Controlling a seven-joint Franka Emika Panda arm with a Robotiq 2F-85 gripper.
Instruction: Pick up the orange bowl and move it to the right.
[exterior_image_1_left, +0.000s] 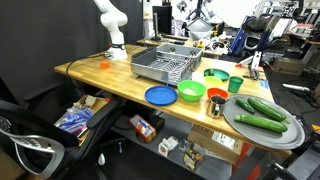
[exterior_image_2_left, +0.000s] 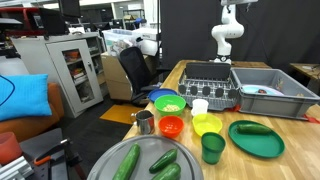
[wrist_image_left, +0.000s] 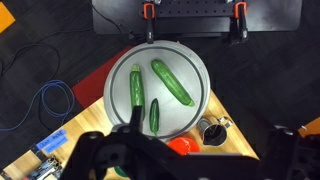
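Observation:
The orange bowl (exterior_image_2_left: 171, 126) is a small shallow orange-red bowl near the table's front edge, between a metal cup (exterior_image_2_left: 145, 121) and a yellow bowl (exterior_image_2_left: 207, 124). It also shows in an exterior view (exterior_image_1_left: 217, 95) beside the larger green bowl (exterior_image_1_left: 191, 92). In the wrist view only part of the orange bowl (wrist_image_left: 182, 146) shows, behind the dark gripper frame. My gripper (wrist_image_left: 200, 142) hangs high above it, open and empty. One exterior view shows only the arm (exterior_image_2_left: 228, 35); in the other the gripper shows at the top edge.
A grey plate (wrist_image_left: 190, 60) with three cucumbers lies at the table corner. A dish rack (exterior_image_2_left: 208, 85), grey bin (exterior_image_2_left: 270, 95), blue plate (exterior_image_1_left: 160, 95), green cup (exterior_image_2_left: 212, 147), green plate (exterior_image_2_left: 256, 140), white cup (exterior_image_2_left: 200, 106) and a tiny orange object (exterior_image_1_left: 103, 65) also stand on the table.

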